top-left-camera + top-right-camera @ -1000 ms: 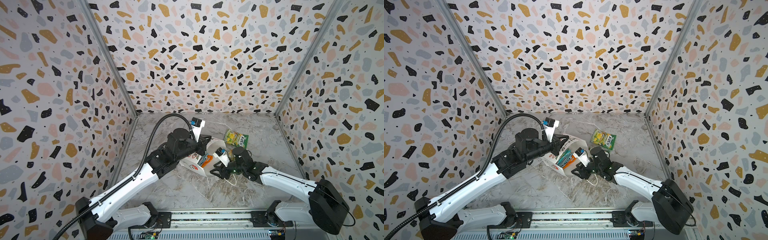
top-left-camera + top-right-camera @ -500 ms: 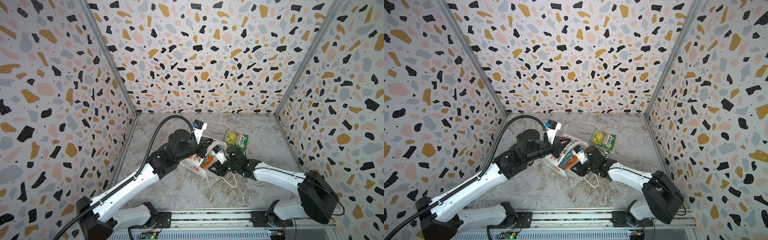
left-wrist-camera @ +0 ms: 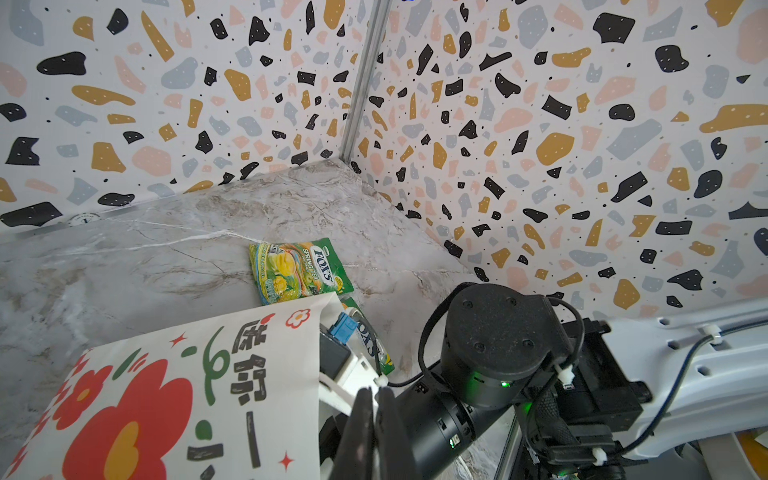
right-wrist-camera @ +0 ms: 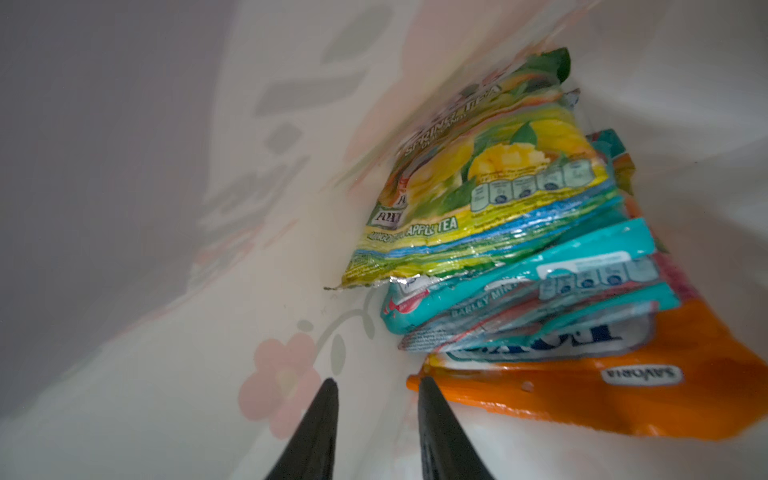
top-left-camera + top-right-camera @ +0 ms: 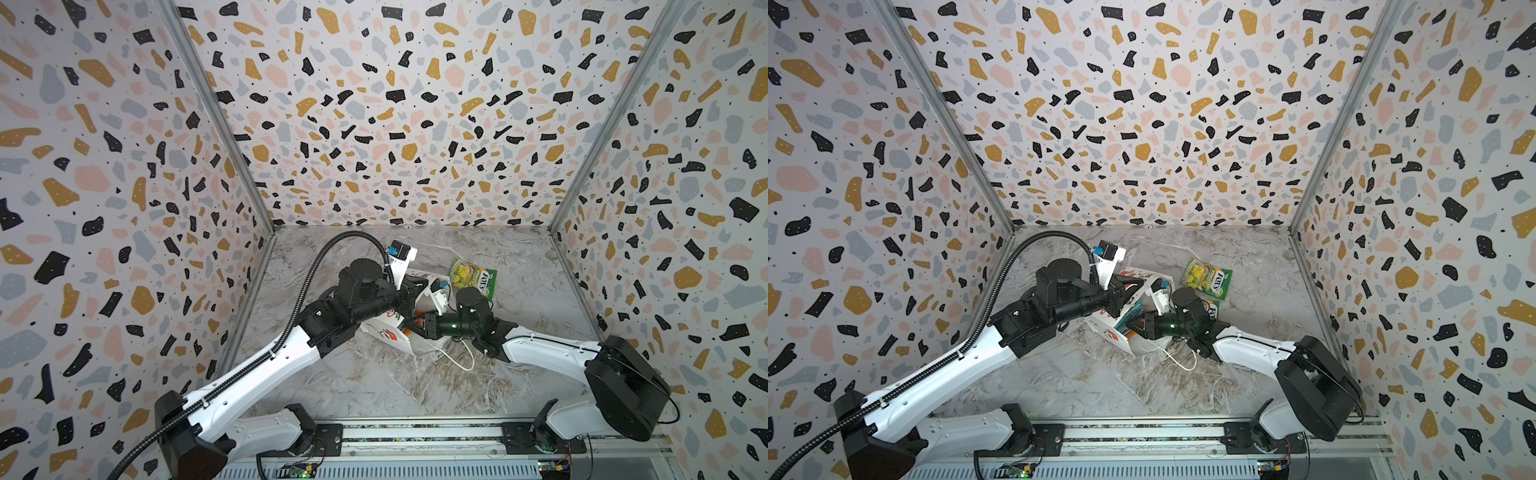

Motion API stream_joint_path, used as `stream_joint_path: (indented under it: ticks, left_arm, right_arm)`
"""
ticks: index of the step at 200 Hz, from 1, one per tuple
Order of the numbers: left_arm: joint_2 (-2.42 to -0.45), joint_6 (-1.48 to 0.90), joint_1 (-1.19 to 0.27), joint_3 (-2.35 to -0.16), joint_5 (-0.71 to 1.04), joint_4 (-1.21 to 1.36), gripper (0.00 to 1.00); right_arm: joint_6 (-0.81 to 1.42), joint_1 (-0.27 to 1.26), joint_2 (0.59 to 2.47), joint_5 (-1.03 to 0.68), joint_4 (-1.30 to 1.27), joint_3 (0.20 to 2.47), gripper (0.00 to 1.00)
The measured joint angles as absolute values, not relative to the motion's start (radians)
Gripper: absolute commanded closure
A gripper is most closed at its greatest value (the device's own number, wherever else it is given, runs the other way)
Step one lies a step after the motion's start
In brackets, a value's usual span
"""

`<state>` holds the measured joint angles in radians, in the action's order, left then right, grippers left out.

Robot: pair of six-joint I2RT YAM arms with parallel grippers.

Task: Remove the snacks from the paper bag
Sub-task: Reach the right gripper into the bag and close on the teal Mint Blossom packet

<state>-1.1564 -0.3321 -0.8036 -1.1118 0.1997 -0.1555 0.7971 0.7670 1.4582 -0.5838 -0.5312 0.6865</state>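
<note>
1. We are mid-extraction. The paper bag (image 5: 386,332) lies on its side mid-worktop (image 5: 374,386), mouth toward 3 o'clock. Stacked inside we see a green-yellow packet (image 4: 498,187), two teal packets (image 4: 540,266) and an orange packet (image 4: 582,399).
2. The left end effector (image 3: 376,395) is pressed together, apparently pinching the bag's raised upper rim. The right end effector (image 4: 377,380) is inside, jaws apart and empty, one tip beside the orange packet's corner.
3. Next, we judge: straddle that corner, close, withdraw toward 3 o'clock.
4. A freed packet (image 5: 473,276) lies at the bag's 2 o'clock. A second packet (image 3: 368,336) is half hidden by the right arm (image 5: 540,353). The left pinch itself is hidden.
</note>
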Motion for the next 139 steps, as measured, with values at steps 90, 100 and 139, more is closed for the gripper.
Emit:
stream_joint_path:
  ticks: [90,100,139]
  left_arm:
    - [-1.166,-0.33,-0.812,-1.112,0.203,-0.155,1.0]
    - [-1.166,-0.329,-0.814,-1.112,0.203,-0.156,1.0]
    - [-1.166,-0.327,-0.815,-1.112,0.202,-0.157,1.0]
  right_arm:
    - [1.086,0.793,1.571,-0.553,-0.77,0.673,0.67]
    - [1.095,0.794,1.571,-0.528,-0.766,0.673,0.67]
    - [1.102,0.797,1.558,-0.41,-0.663,0.674,0.65]
